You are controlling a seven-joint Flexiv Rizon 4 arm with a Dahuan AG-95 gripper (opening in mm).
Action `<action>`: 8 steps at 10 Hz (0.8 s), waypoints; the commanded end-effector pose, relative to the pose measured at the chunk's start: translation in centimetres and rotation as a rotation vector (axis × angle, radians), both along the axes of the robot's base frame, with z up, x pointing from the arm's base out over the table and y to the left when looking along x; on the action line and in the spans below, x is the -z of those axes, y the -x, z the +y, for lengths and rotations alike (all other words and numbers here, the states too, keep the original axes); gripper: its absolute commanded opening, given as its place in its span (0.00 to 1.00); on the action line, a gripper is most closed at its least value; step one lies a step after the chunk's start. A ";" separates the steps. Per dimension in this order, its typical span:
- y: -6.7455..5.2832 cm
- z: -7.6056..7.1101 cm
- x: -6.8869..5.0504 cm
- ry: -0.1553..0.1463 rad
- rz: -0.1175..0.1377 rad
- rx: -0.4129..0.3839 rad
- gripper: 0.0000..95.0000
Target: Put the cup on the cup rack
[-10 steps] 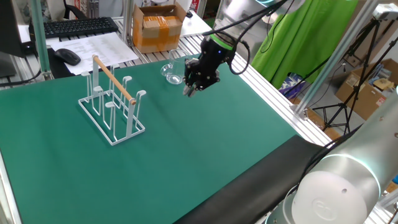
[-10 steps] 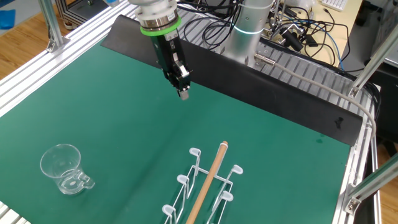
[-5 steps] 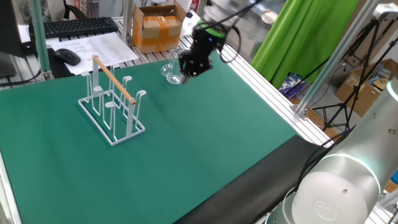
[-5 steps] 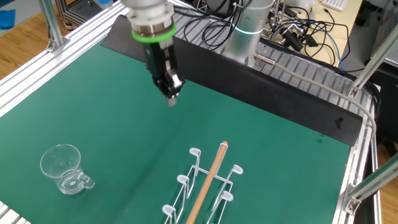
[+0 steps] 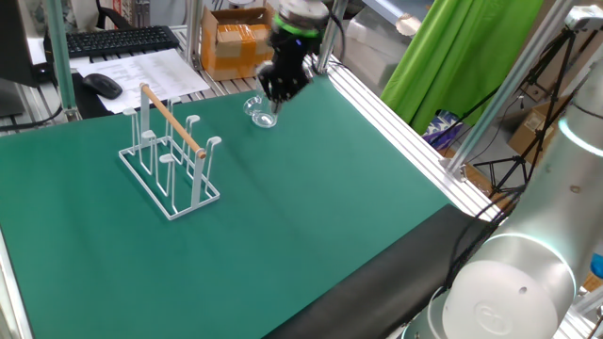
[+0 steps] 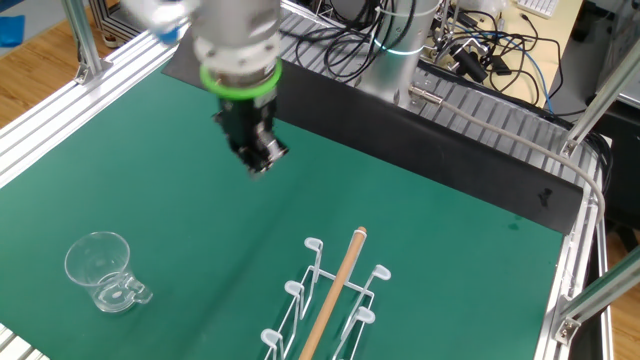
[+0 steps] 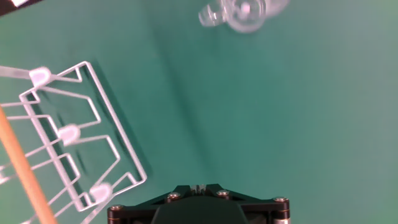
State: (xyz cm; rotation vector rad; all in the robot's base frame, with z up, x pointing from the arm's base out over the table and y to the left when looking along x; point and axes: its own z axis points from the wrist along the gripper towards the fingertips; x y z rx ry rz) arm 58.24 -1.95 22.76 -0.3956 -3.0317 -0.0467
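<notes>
A green mat covered the worktop, framed by aluminium rails, with a keyboard, papers and a cardboard box beyond its far edge. The cup rack, white wire with a wooden rod along its top, stood well apart from the gripper, its pegs bare so nothing hung on it. The gripper pointed down above the mat with its jaws pressed together and nothing between them, probably because the approach was not finished and opening would come nearer the target. The cup, a clear glass mug, sat upright on the mat with its handle out to one side, empty; in the hand view it lay ahead of the gripper near the top edge, the rack off to the left.
</notes>
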 end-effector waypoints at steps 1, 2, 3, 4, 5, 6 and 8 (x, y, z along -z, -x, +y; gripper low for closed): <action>-0.5 -0.1 0.0 0.001 0.011 0.006 0.00; -0.5 0.0 0.1 0.002 0.014 0.013 0.00; -0.4 0.1 0.0 0.001 0.015 0.019 0.00; -0.4 0.3 -0.1 0.000 0.019 0.020 0.00; -0.4 0.4 -0.1 -0.006 0.026 0.019 0.00; -0.3 0.5 -0.1 -0.010 0.030 0.020 0.00; -0.2 0.6 0.0 -0.012 0.032 0.024 0.00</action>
